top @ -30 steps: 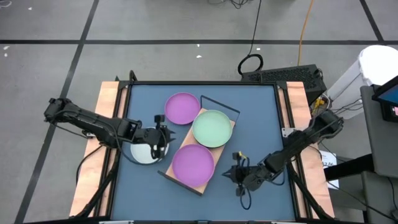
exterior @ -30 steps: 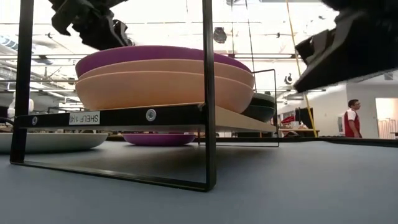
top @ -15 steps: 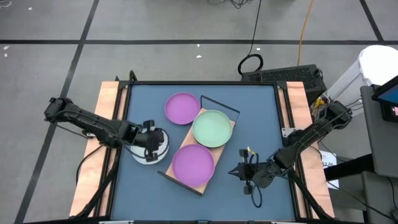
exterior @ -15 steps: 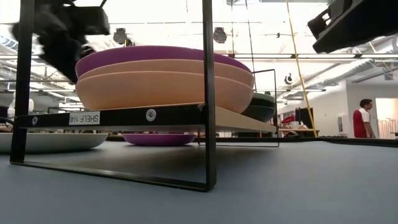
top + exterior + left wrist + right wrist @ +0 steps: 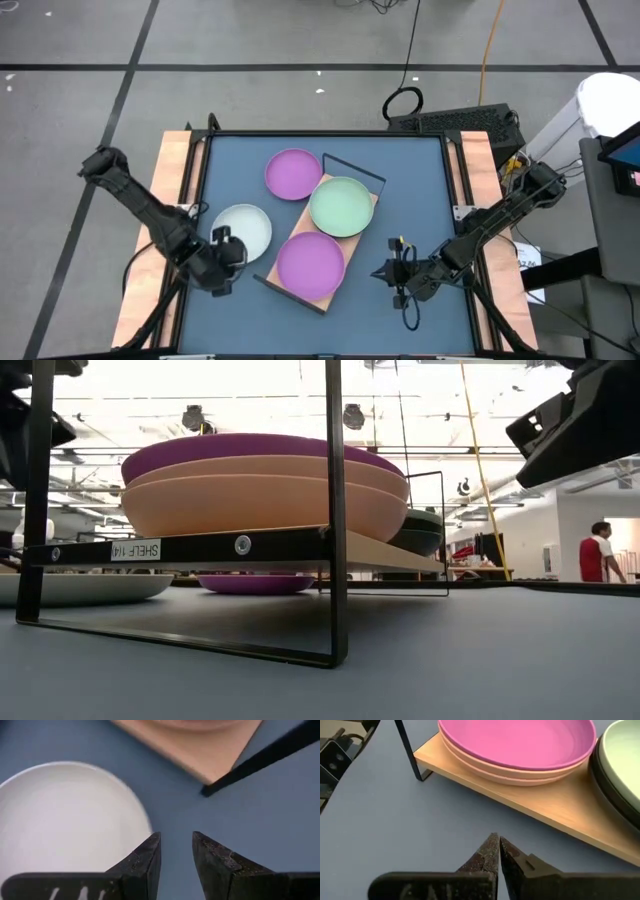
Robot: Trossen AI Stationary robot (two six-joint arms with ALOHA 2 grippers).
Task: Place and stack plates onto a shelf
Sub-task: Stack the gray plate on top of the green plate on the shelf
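The shelf (image 5: 271, 272) stands slanted at mid table. On its wooden board (image 5: 560, 810) a purple plate (image 5: 310, 262) tops two pink plates (image 5: 260, 500), and a pale green plate (image 5: 341, 205) tops dark ones (image 5: 420, 530). Another purple plate (image 5: 293, 173) and a white plate (image 5: 243, 228) rest flat on the table. My left gripper (image 5: 224, 264) hangs open above the bare table, just near of the white plate (image 5: 65, 820) and left of the shelf's near corner (image 5: 205, 790). My right gripper (image 5: 395, 272) hovers shut to the right of the shelf, empty.
Bare blue table lies near of the shelf and to its right. The shelf's black wire frame (image 5: 335, 510) rises above the board. Wooden strips (image 5: 170, 190) run along the table's left and right sides. A person (image 5: 598, 550) stands far off in the room.
My left gripper has swung off the white plate toward the table's near edge, sinking a little and rolling about its own line; the plate lies where it was. My right gripper has drawn back a little toward the right edge and risen, still shut.
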